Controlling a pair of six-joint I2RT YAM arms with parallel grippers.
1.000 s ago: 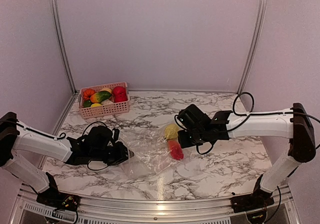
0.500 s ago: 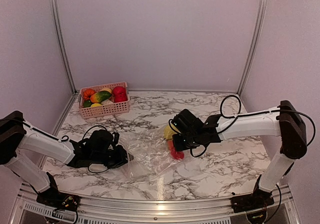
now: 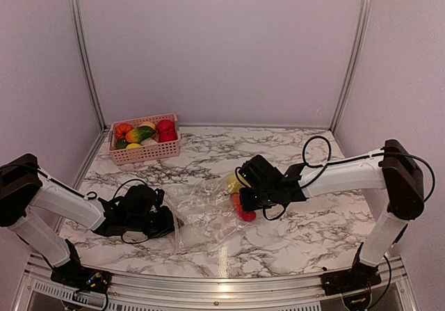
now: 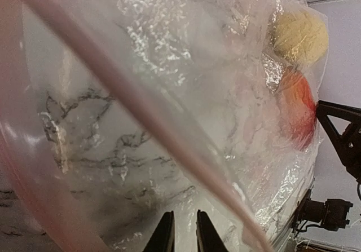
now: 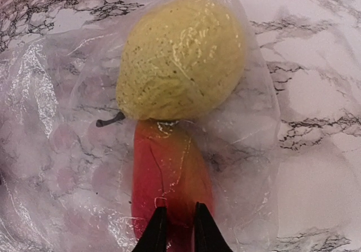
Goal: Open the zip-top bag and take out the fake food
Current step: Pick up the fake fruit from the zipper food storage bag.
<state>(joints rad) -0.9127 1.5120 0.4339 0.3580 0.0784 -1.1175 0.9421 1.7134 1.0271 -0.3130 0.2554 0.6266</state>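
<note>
The clear zip-top bag [image 3: 201, 212] lies crumpled on the marble table between the arms. Inside it, at its right end, are two pieces of fake food: a yellow pear [image 5: 180, 60] and, touching it, a red fruit [image 5: 169, 178]. My right gripper [image 5: 179, 232] is over the red fruit, its jaws nearly together but not yet pinching the bag film there. My left gripper [image 4: 183, 238] is part open at the bag's left edge, nothing between its narrow fingers, and the pinkish zip strip [image 4: 146, 111] runs diagonally across that view. Through the film I see the pear [image 4: 300, 36] and the red fruit [image 4: 297, 108].
A pink slatted basket [image 3: 146, 156] with several toy fruits and vegetables stands at the back left. Metal frame posts rise at the table's back corners. The right arm's cable [image 3: 314, 151] loops above its forearm.
The right gripper has closed down and shifted slightly left onto the bag over the red fruit. The left gripper has stayed part open at the bag's edge and barely moved.
</note>
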